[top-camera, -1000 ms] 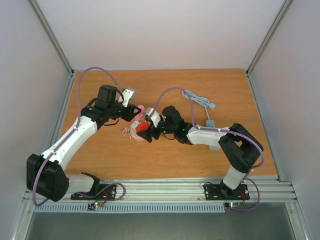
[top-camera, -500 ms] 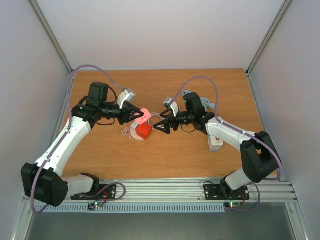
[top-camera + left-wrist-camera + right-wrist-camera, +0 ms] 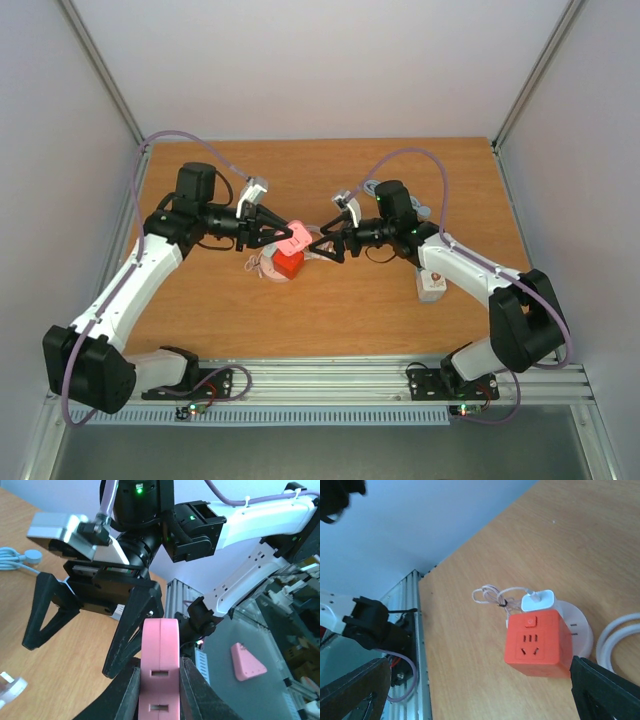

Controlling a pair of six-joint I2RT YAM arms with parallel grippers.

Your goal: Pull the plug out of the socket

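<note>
Wooden table (image 3: 360, 305) — a white adapter (image 3: 432, 285) lies right of centre, a pale grey cable (image 3: 12, 560) farther back.

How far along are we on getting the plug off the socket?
Done: the pink plug is off the red socket cube, held clear of it. In hand: the left gripper is shut on it; the right gripper hangs open, facing it. Left: probably only setting it down. A white charger sits on the cube's far side.
</note>
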